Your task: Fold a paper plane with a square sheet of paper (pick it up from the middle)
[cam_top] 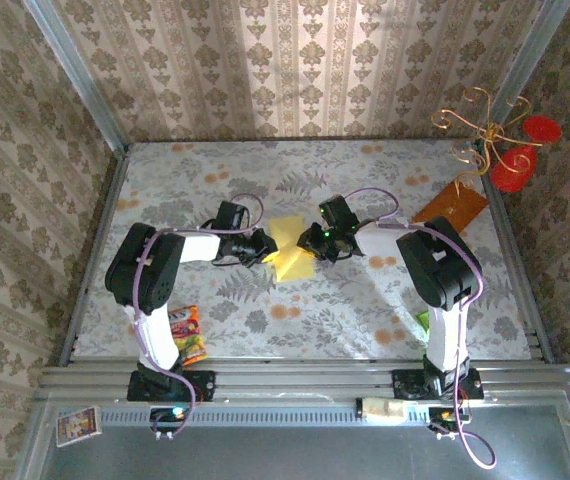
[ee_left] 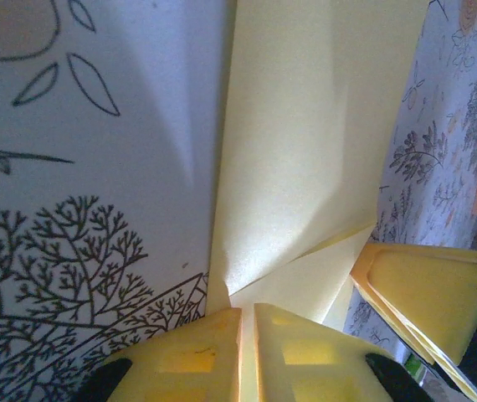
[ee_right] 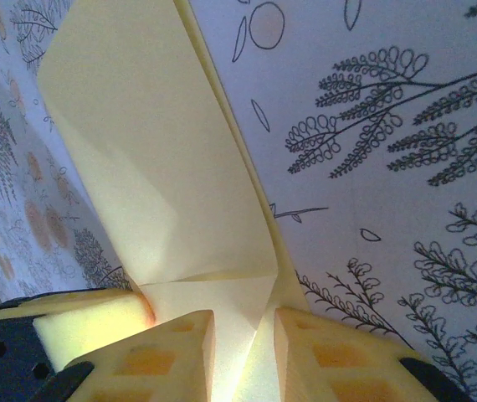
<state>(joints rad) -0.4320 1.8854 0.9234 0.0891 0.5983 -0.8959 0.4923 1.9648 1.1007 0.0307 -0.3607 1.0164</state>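
The square sheet of paper (cam_top: 290,242), pale yellow and already creased into overlapping flaps, lies near the middle of the patterned table (cam_top: 365,300), directly between the two grippers. In the top view the left gripper (cam_top: 262,248) meets the sheet's left edge and the right gripper (cam_top: 317,243) its right edge, the two facing each other across the paper. From the left wrist, the sheet (ee_left: 305,151) runs up and away from the left gripper (ee_left: 247,314), whose yellow fingers (ee_left: 197,352) stand almost together with only a thin slit between them; a pale strip of the paper's edge sits in that slit, so these jaws are clenched on the sheet. A finger of the other gripper (ee_left: 423,289) shows at the lower right of that view, just beside the paper's folded corner. From the right wrist, the sheet (ee_right: 155,167) spreads up and to the left, and a folded part of it comes down into the right gripper (ee_right: 245,318). Its fingers (ee_right: 330,352) stand some way apart with the paper between them, and it cannot be told whether they are pressing on it or merely straddling it. An orange-brown board (cam_top: 450,205) lies well apart at the far right of the table, and a colourful packet (cam_top: 187,335) rests near the left arm's base.
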